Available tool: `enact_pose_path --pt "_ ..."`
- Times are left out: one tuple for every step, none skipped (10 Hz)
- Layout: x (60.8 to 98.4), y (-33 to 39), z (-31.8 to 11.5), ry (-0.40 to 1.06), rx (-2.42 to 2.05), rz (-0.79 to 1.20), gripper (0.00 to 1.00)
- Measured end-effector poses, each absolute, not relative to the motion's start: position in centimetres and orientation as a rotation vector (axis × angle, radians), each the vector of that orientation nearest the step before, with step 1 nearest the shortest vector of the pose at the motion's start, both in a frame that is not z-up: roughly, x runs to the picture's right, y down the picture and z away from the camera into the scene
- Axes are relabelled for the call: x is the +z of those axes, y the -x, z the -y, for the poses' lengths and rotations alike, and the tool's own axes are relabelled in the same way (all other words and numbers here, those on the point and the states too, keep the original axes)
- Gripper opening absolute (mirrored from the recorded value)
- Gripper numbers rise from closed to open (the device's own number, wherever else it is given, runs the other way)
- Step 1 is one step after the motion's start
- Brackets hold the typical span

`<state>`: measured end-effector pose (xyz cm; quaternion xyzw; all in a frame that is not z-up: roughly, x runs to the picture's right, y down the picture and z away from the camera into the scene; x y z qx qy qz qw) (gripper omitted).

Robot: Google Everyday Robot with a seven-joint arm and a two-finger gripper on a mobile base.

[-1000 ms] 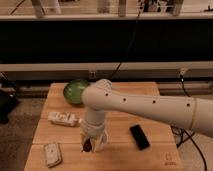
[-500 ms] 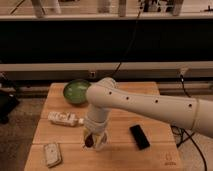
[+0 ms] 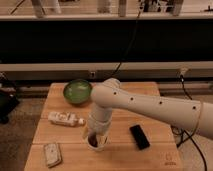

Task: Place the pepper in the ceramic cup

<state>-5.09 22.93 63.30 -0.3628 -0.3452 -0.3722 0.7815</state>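
Note:
My gripper (image 3: pixel 95 136) hangs at the end of the white arm, low over the front middle of the wooden table (image 3: pixel 150 95). It is open and no longer holds the pepper (image 3: pixel 93 142), a small dark red piece. The pepper is down inside the ceramic cup (image 3: pixel 98 146), a small white cup standing directly under the gripper. The gripper and the wrist hide most of the cup.
A wide green bowl (image 3: pixel 77 92) stands at the back left. A white bottle (image 3: pixel 65 119) lies on its side left of the gripper. A black phone (image 3: pixel 139 136) lies to the right, and a pale packet (image 3: pixel 51 154) at the front left corner.
The arm has shifted slightly to the right. The gripper has stayed low at the cup and has opened, and the pepper is now in the cup.

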Motion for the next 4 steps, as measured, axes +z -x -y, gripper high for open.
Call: enact_pose_path --pt "63.4 4.8 -22.8 0.776 -0.799 0.746 0.78" --pt "63.4 4.5 -22.1 0.769 -0.796 0.744 0.71" --pt "63.4 4.1 -21.3 0.770 -0.799 0.740 0.62" --pt "63.4 3.7 -20.8 0.770 -0.803 0.735 0.57"
